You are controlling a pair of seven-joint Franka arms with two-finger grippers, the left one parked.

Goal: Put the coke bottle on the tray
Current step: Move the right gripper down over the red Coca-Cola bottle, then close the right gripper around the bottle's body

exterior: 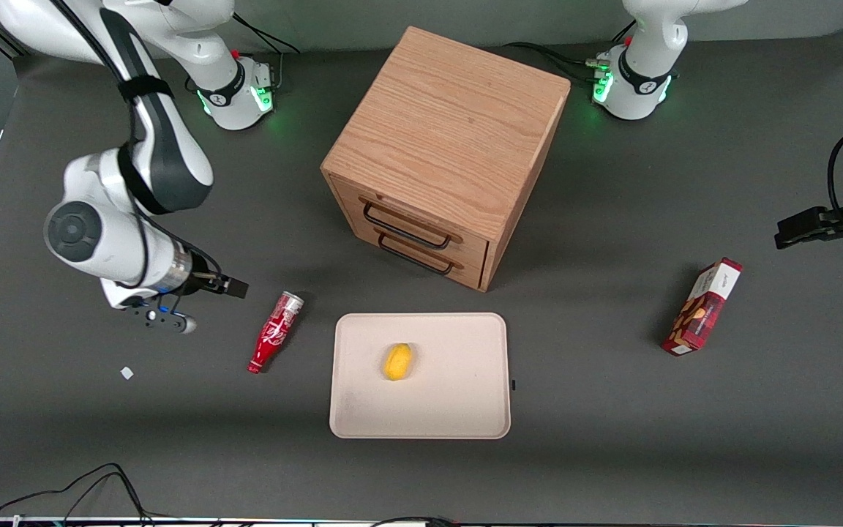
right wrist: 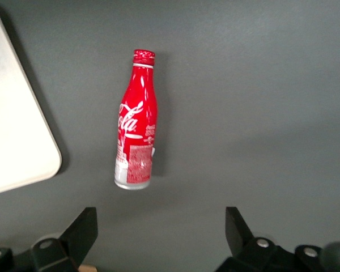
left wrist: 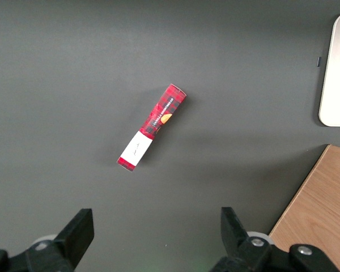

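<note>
- Front view: your pincer (exterior: 173, 311) hangs over bare tabletop (exterior: 63, 410) toward the working arm's end, w/ nothing in its grasp.
- Right wrist view: both fingers (right wrist: 82, 232) spread wide apart, pincer (right wrist: 161, 235) released, empty gap between them.
- Coke bottle (exterior: 275, 331) lies on its side on the table, close beside the pincer, toward the parked arm's end from it. Not touching it.
- Same bottle in right wrist view (right wrist: 137, 141): straight ahead of the finger gap, silver base toward the pincer, red cap pointing away.
- In front view the cap end is nearer the front cam, base end farther from it.
- Tray (exterior: 458, 410) sits flat just past the bottle from the pincer, near it but apart. Tray corner also shows in right wrist view (right wrist: 22, 153), beside the bottle.
- Bottle is off the tray; you can log placement as not yet done.
- Yellow rounded item (exterior: 397, 361) lies on the tray, approx. mid-tray.
- Wooden drawer box (exterior: 443, 146) w/ two dark handles stands farther from the front cam than the tray.
- Red snack box (exterior: 702, 307) lies well apart from the pincer, toward the parked arm's end; also seen in left wrist view (left wrist: 152, 127).
- Small white scrap (exterior: 126, 372) on the table, near the pincer, nearer the front cam.
</note>
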